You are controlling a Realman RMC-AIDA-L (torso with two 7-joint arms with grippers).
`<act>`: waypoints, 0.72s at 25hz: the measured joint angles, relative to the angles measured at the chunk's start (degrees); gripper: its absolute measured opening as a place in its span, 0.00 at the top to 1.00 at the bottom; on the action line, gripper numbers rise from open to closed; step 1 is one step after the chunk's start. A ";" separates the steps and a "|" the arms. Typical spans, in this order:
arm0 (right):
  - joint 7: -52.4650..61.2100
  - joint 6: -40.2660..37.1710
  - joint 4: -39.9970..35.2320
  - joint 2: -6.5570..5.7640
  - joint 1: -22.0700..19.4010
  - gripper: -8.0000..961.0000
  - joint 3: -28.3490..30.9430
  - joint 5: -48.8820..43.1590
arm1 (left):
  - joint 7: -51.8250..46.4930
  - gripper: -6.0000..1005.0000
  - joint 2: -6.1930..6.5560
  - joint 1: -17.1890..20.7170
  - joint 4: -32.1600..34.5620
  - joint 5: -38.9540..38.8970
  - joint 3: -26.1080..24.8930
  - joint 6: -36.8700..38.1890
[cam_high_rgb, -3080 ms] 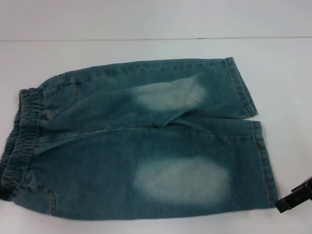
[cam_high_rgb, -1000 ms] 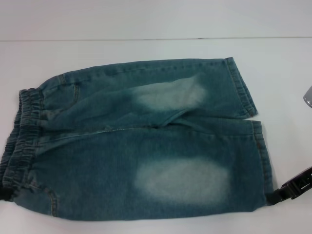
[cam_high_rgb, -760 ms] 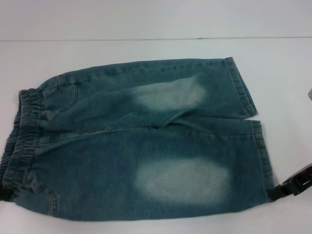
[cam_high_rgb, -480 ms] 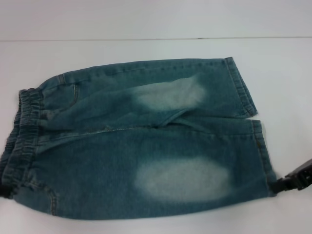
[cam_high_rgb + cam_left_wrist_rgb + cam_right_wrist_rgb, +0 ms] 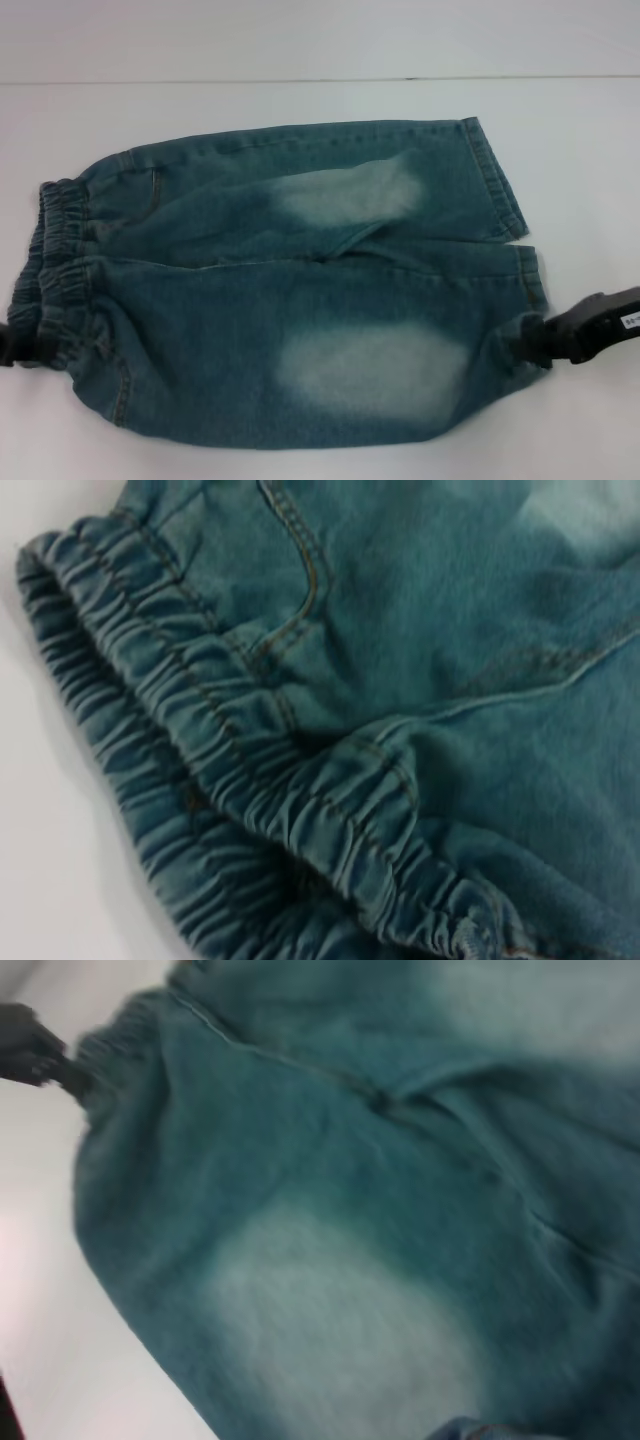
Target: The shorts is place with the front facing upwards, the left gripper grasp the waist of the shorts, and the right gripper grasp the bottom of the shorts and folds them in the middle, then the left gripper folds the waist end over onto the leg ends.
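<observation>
The shorts (image 5: 290, 290) lie front-up across the white table (image 5: 300, 50), waist at nine o'clock in my head view and leg ends at three o'clock. My left gripper (image 5: 18, 345) sits at the near corner of the waistband (image 5: 55, 270), at about eight o'clock, and the elastic bunches up around it, so I judge it clamped on the waist, though I cannot see the fingers themselves. My right gripper (image 5: 545, 340) is at four o'clock, pinching the hem of the near leg (image 5: 535, 300), where the cloth puckers and rises off the table.

I read this as the start of the first fold: both holds look made, and the near long edge (image 5: 280, 440) is curling up. The next move calls for lifting both grippers together and carrying that near edge toward twelve o'clock, over onto the far leg (image 5: 330, 180), keeping the cloth taut between them so it folds along the crotch seam (image 5: 330, 255).

Bare table lies beyond the far edge of the shorts, toward twelve o'clock, so there is room to swing over. The near edge sits close to the bottom of my head view, leaving little room at six o'clock. If one gripper leads, the fold will likely skew.
</observation>
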 joint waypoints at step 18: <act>-4.86 1.03 0.16 -0.85 -1.09 0.96 7.36 6.05 | -5.90 0.90 2.66 -0.94 0.82 -1.45 -3.53 0.27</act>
